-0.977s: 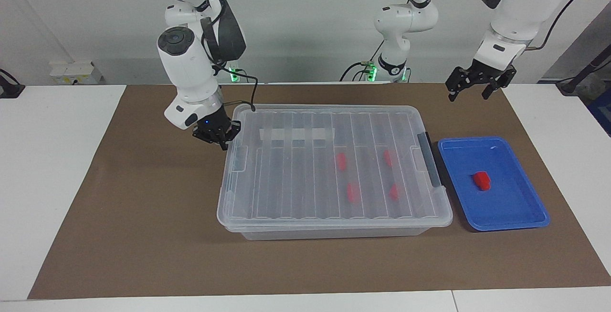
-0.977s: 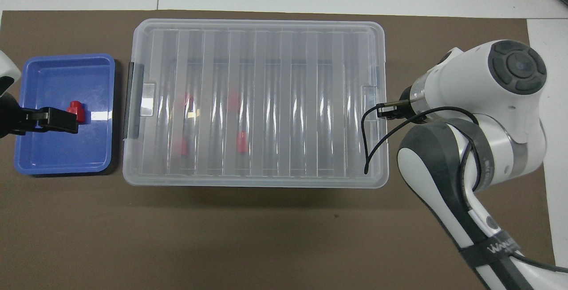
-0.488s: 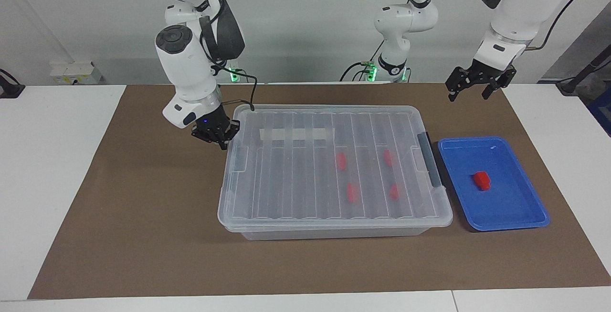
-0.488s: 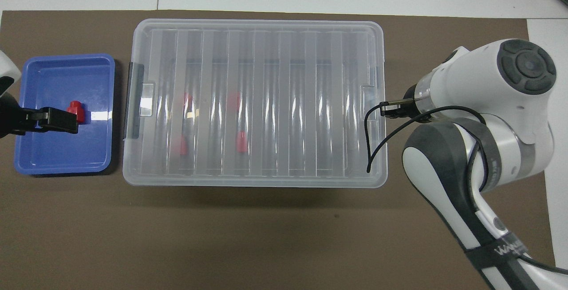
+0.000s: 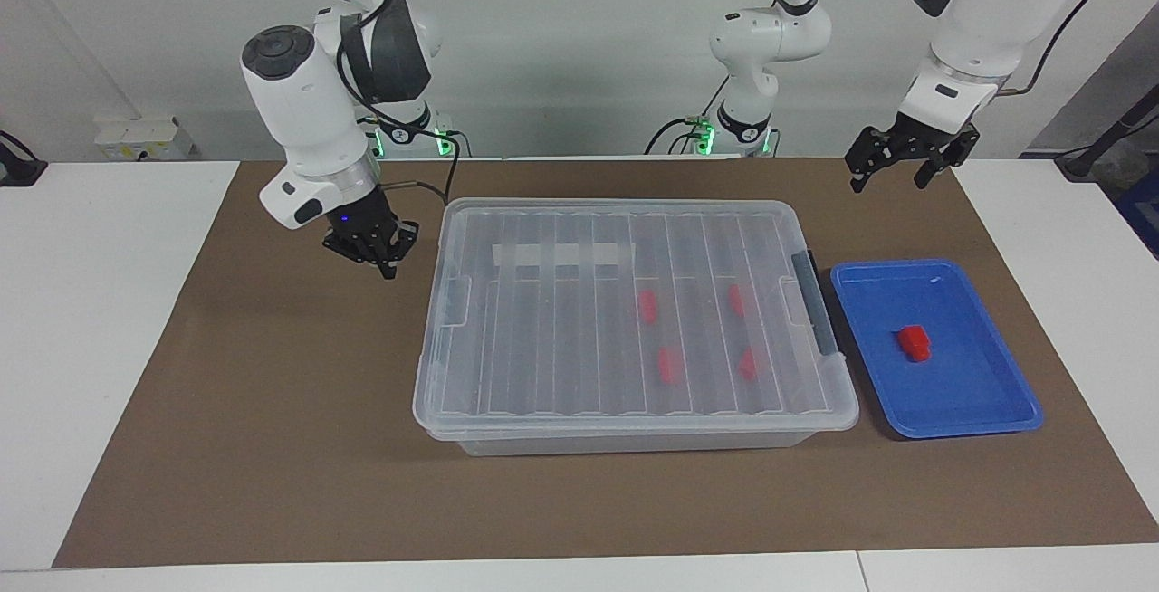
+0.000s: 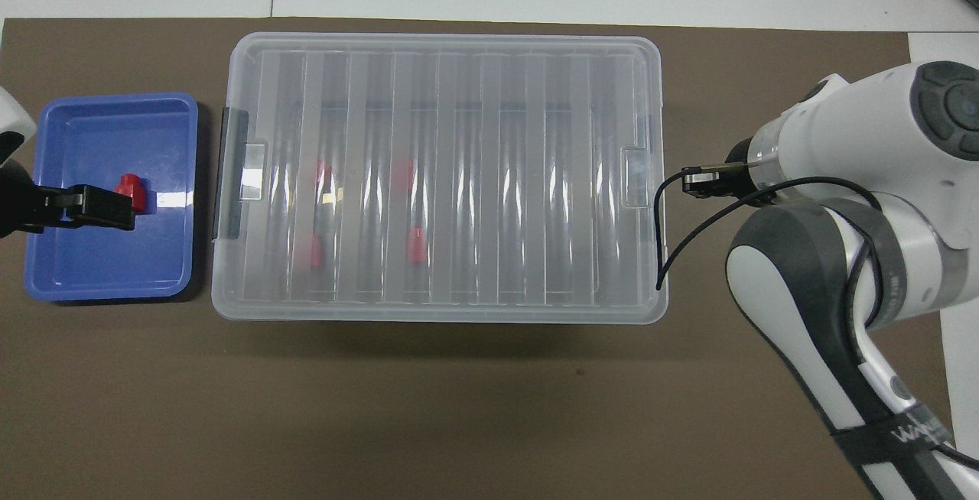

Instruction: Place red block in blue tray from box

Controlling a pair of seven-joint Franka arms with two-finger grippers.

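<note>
Brown mat [image 5: 272, 411] covers most of the table; wide bare strip of it along the edge farthest from the robots, and more at the right arm's end around the right gripper [image 5: 376, 257].

Box [image 5: 625, 320] sits mid-mat, ribbed lid on, its short end just beside the right gripper but apart from it. Right gripper hangs low over bare mat; its fingers are closed.

Four red blocks show through the lid, all in the half toward the left arm.

Blue tray [image 5: 978, 411] is beside the box's latch end. Left gripper [image 5: 905, 167] is raised over it, jaws spread, holding nothing.

Red block [image 5: 914, 343] lies mid-tray, below the left gripper, untouched.
</note>
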